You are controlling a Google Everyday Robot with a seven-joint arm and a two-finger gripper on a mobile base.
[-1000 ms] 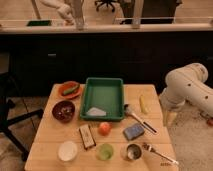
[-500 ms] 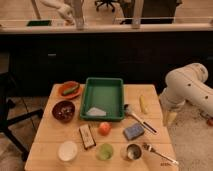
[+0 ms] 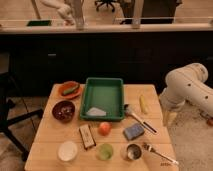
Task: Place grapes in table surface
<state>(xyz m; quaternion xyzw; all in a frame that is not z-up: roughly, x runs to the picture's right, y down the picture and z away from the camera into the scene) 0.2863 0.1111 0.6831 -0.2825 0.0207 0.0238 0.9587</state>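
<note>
The grapes sit as a dark cluster inside the dark red bowl at about 9 o'clock on the table surface, so they have not yet been lifted out onto the bare planks. Open wood lies just below the bowl, toward 7 o'clock, which looks like a natural spot to set them. The gripper hangs off the table's 3 o'clock edge, well apart from the bowl, its jaws spread wide and carrying nothing; the white arm is folded back, probably a parked pose ahead of the reach. The green tray and orange fruit lie between arm and bowl. The berries blend into the bowl's dark inside, so their count and stem cannot be made out.
</note>
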